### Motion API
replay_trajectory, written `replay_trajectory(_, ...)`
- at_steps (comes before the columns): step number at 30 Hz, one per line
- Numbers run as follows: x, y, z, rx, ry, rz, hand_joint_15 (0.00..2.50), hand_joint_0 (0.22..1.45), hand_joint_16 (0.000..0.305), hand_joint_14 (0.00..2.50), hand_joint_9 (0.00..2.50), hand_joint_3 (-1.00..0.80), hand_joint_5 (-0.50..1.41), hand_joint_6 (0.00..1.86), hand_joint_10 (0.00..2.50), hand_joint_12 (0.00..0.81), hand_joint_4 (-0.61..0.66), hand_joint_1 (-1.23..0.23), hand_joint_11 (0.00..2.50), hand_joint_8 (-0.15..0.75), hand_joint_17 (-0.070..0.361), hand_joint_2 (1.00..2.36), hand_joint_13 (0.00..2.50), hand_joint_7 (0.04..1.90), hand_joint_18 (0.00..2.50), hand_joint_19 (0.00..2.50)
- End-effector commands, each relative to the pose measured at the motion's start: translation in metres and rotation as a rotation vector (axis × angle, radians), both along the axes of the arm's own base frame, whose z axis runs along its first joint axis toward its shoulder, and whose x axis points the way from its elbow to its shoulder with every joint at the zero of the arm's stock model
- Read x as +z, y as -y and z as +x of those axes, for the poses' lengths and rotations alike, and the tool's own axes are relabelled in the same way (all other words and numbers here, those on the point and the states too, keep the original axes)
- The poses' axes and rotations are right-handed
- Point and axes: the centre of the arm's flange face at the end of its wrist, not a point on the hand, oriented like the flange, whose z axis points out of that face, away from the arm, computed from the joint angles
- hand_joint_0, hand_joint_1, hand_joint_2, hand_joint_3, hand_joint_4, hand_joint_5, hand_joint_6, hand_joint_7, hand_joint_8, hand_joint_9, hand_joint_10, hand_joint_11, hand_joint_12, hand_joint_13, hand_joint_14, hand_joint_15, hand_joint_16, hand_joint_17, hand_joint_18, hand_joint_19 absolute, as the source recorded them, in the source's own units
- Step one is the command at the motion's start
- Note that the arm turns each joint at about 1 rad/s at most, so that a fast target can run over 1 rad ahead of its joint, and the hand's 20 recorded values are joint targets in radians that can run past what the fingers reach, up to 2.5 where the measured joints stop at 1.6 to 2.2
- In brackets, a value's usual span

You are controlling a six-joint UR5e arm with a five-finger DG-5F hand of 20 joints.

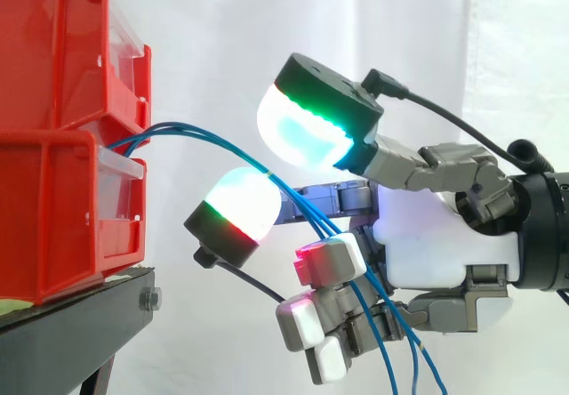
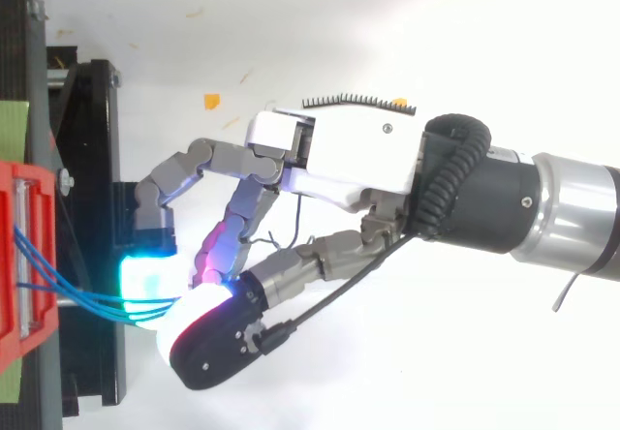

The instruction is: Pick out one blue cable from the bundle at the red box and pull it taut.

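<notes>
At the red plastic box (image 1: 53, 173): thin blue cables (image 1: 187, 128) run to the white hand (image 1: 427, 244).
Light, limp, slick; I'd pinch one near the box; can't tell if clamped.

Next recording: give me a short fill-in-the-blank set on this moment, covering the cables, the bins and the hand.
1. The cables coming out of the bins are ___ in colour.
2. The red bins sit stacked on a ___ stand.
3. In the side view the hand is to the ___ of the bins.
4. The cables droop and leave the side view at its ___ edge.
Missing words: blue; black; right; bottom.
</notes>
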Motion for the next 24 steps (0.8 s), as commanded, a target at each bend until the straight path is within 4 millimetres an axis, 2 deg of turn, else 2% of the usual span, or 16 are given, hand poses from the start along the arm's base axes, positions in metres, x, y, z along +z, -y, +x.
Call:
replay_trajectory(1, 0.0005, 0.0000, 0.0002, 0.000, 0.001, 0.000, 0.67, 0.57, 0.051, 0.03, 1.35, -0.50, -0.08, 0.88, 0.04, 0.367, 0.01, -0.64, 0.88, 0.294, 0.114, 1.00, 1.08, 0.97, 0.90, 0.68)
replay_trajectory(3, -0.0002, 0.0012, -0.0002, -0.002, 0.000, 0.001, 0.67, 0.59, 0.050, 0.03, 1.37, -0.48, -0.07, 0.89, 0.04, 0.365, -0.02, -0.67, 0.88, 0.291, 0.112, 1.00, 1.08, 0.98, 0.89, 0.69)
replay_trajectory(9, -0.0007, 0.0011, 0.0002, -0.002, -0.001, 0.000, 0.67, 0.60, 0.051, 0.03, 1.39, -0.23, -0.06, 0.91, 0.04, 0.372, -0.02, -0.75, 0.91, 0.299, 0.114, 1.02, 1.09, 1.03, 0.90, 0.69)
replay_trajectory(13, 0.0005, 0.0000, 0.0002, 0.000, 0.001, 0.000, 0.68, 0.61, 0.051, 0.03, 1.40, -0.17, -0.06, 0.91, 0.04, 0.375, -0.01, -0.85, 0.92, 0.306, 0.114, 1.02, 1.09, 1.06, 0.91, 0.69)
replay_trajectory(16, 0.0005, 0.0000, 0.0002, 0.000, 0.001, 0.000, 0.68, 0.70, 0.050, 0.03, 1.44, -0.18, -0.06, 0.91, 0.04, 0.369, -0.01, -0.96, 0.99, 0.289, 0.112, 1.03, 1.09, 1.10, 0.91, 0.67)
replay_trajectory(19, -0.0007, -0.0001, 0.0003, 0.000, -0.001, 0.000, 0.69, 0.77, 0.049, 0.03, 1.47, -0.24, -0.06, 0.91, 0.04, 0.360, -0.02, -0.98, 1.01, 0.284, 0.109, 1.02, 1.10, 1.19, 0.90, 0.68)
replay_trajectory(24, 0.0019, -0.0002, 0.0009, 0.000, 0.004, 0.002, 0.68, 0.82, 0.048, 0.03, 1.48, -0.33, -0.06, 0.92, 0.04, 0.358, -0.06, -0.98, 1.01, 0.289, 0.108, 1.02, 1.11, 1.18, 0.89, 0.69)
